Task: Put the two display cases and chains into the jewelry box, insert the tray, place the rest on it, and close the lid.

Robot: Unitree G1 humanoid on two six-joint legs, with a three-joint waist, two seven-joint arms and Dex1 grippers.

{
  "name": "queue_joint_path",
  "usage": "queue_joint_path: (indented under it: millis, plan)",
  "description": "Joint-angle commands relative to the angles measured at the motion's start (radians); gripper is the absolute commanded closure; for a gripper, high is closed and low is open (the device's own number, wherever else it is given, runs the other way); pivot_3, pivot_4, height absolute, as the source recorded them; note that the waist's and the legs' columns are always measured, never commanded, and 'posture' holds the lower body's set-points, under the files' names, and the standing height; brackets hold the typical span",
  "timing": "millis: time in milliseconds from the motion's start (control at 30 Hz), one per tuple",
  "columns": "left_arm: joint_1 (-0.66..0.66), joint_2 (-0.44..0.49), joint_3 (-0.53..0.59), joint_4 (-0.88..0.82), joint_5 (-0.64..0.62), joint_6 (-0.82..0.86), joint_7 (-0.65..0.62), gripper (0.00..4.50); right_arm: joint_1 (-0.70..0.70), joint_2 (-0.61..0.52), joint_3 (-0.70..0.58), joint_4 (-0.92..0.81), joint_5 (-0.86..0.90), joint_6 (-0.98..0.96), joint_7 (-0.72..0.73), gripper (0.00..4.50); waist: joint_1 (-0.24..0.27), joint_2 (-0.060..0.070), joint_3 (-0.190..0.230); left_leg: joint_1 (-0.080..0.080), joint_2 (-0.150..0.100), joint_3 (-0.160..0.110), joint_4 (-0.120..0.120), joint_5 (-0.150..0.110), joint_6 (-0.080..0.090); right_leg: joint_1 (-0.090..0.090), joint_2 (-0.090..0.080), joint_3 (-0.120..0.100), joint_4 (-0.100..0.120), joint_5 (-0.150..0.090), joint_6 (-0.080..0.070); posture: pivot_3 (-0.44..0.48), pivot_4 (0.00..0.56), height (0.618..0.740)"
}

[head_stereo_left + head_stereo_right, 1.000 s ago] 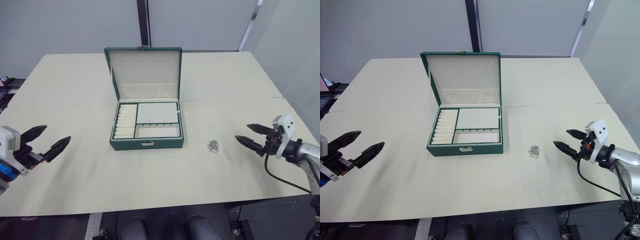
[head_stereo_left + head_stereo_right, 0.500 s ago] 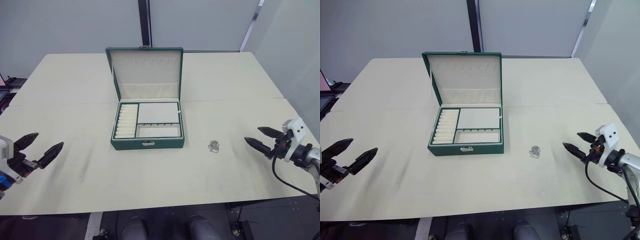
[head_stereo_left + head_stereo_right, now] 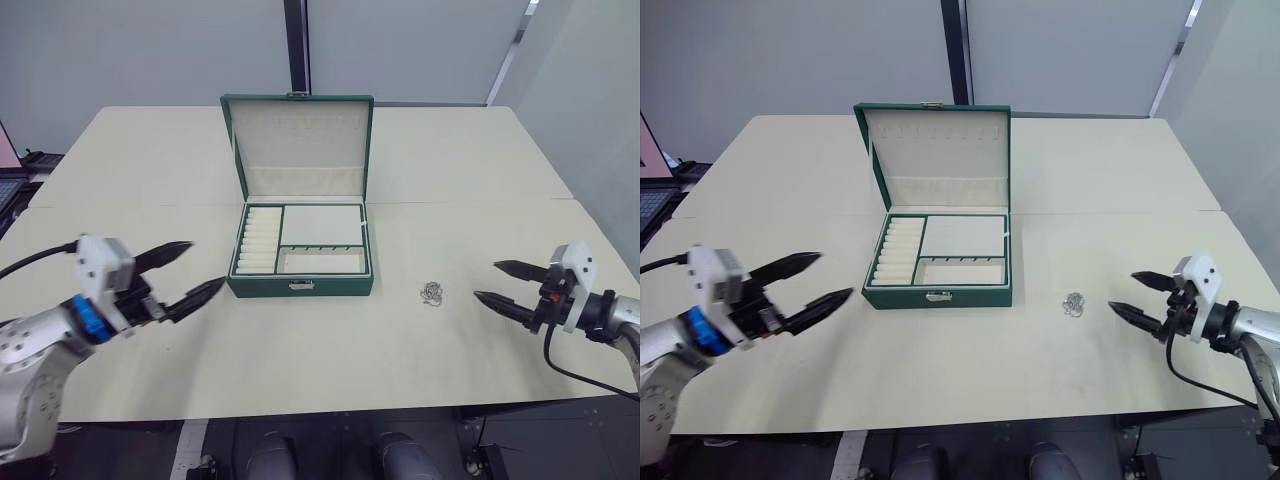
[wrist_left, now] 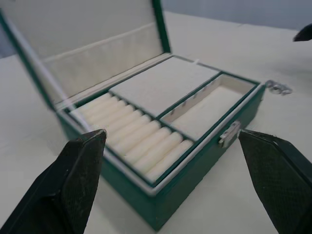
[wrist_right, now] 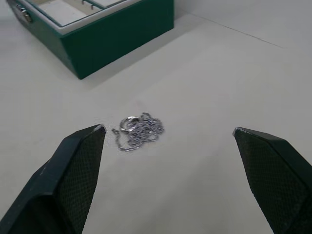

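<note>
Box [image 3: 300, 270]: dark green, cream-lined, lid [image 3: 297, 146] propped upright, tray [image 3: 301, 238] seated inside for loading.
Chain [image 3: 430, 293]: silvery clump of fine links, left on table [image 3: 450, 160] right of box.
Right gripper [image 3: 508, 288]: jaws spread, aimed at chain.
Left gripper [image 3: 190, 273]: jaws spread, empty, faced toward box.

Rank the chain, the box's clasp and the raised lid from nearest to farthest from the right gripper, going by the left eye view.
From the right gripper:
1. Chain, on the table just toward the box.
2. Clasp, on the box's front wall.
3. Lid, upright at the box's back.
</note>
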Motion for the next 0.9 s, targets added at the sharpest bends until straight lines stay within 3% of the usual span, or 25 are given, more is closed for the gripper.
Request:
queue_joint_path:
  millis: [33,367,600,900]
  plan:
    - [-0.063,-0.015,-0.133,-0.07,-0.005,0.011,-0.047,0.0,-0.041,-0.018,0.044,-0.008,-0.012,-0.03,0.031,0.04,-0.002,0.0,0.0,0.0,0.0,0.0,0.0,0.0,0.0,0.0,0.0,0.0,0.0,0.0,0.0,0.0,0.15,0.74]
    - [-0.184,-0.083,-0.376,-0.096,0.033,-0.018,-0.154,0.0,-0.202,0.03,0.254,0.258,-0.188,-0.28,0.111,0.04,-0.002,0.0,0.0,0.0,0.0,0.0,0.002,0.0,0.0,0.0,0.001,0.001,0.0,0.0,0.0,0.0,0.15,0.74]
    - [-0.192,-0.108,-0.422,-0.112,0.059,-0.031,-0.164,0.0,-0.351,0.073,0.33,0.478,-0.25,-0.382,0.177,0.04,-0.005,0.001,0.0,0.001,0.0,0.0,0.003,0.0,0.0,0.0,0.001,0.001,0.001,0.0,0.0,0.0,0.15,0.74]
    - [-0.182,-0.135,-0.429,-0.136,0.071,-0.03,-0.121,0.0,-0.411,0.099,0.381,0.585,-0.303,-0.452,0.227,0.04,-0.005,0.001,0.0,0.002,0.0,0.0,0.007,0.0,0.0,0.001,0.001,0.001,0.002,0.0,0.0,0.0,0.15,0.74]
